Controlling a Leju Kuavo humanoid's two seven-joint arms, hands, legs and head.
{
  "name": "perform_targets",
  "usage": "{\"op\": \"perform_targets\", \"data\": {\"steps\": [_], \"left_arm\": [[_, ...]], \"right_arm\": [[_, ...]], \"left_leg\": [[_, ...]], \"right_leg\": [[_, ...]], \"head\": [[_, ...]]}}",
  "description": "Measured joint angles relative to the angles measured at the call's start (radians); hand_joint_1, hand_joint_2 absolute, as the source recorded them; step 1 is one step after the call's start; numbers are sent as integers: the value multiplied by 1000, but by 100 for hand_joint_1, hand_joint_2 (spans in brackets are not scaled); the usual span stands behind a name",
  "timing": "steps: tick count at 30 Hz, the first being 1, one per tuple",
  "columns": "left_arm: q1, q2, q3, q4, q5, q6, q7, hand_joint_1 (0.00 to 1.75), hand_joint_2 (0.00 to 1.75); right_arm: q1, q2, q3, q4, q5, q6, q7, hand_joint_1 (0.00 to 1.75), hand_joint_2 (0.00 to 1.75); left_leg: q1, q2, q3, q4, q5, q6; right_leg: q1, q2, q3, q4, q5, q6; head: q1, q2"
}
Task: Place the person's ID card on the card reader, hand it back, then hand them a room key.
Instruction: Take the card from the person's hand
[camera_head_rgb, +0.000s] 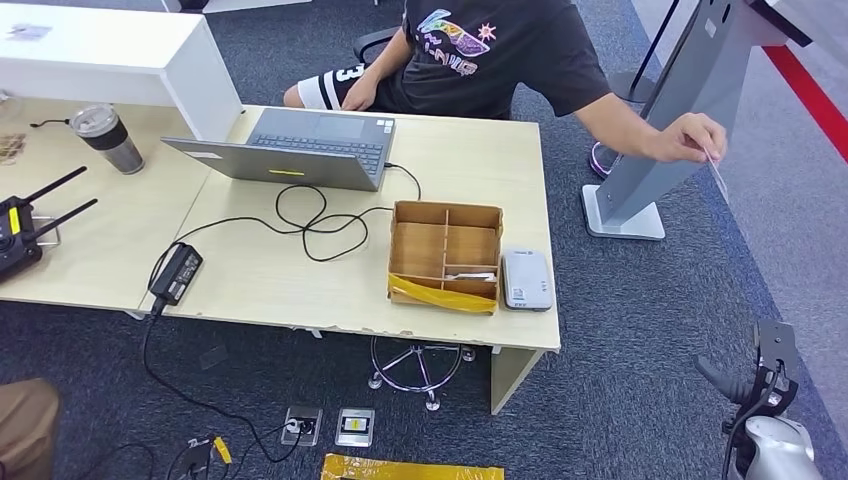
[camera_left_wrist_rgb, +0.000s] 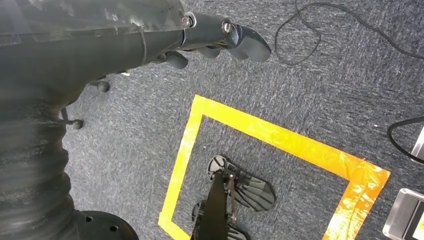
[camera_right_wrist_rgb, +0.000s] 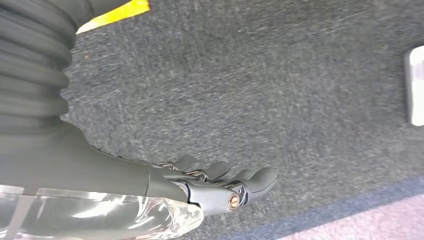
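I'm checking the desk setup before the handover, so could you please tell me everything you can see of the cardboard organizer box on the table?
The cardboard organizer box is an open-topped brown tray, split by thin partitions into several compartments. It looks like plain corrugated card, with yellow tape along its near edge. It sits flat near the front right of the wooden table, close beside a small white-grey device. A pale flat item lies in one near-right compartment; the rest look empty.

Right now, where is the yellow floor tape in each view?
Head view: yellow tape at the bottom edge, before the table.
Left wrist view: a square outline below the left robot hand.
Right wrist view: a corner beside the ribbed cover.
Shared landmark: grey carpet.
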Motion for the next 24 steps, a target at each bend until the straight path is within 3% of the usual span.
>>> {"op": "perform_targets", "data": {"steps": [4,9,24], "left_arm": [[0,-1,0,1,2,13,-24,0,175],[0,-2,-3,2,6,20,-30,0,175],[1,-6,-17,7,10,29,-44,0,175]], "right_arm": [[-67,-5,-2,-42,67,-20,-77,0,175],[-165,-14,-2,-108,116,-22,-61,0,175],[-201,-11,-1,-246,183,-42,-92,0,175]], "left_leg": [[-3,4,-2,0,0,0],[-4,1,-1,0,2,1],[-4,0,-3,0,3,1]], "right_leg": [[-3,4,-5,3,1,0],[-4,1,-5,3,1,0],[-4,0,-5,4,1,0]], "head": [[0,0],[0,0],[0,0]]}}
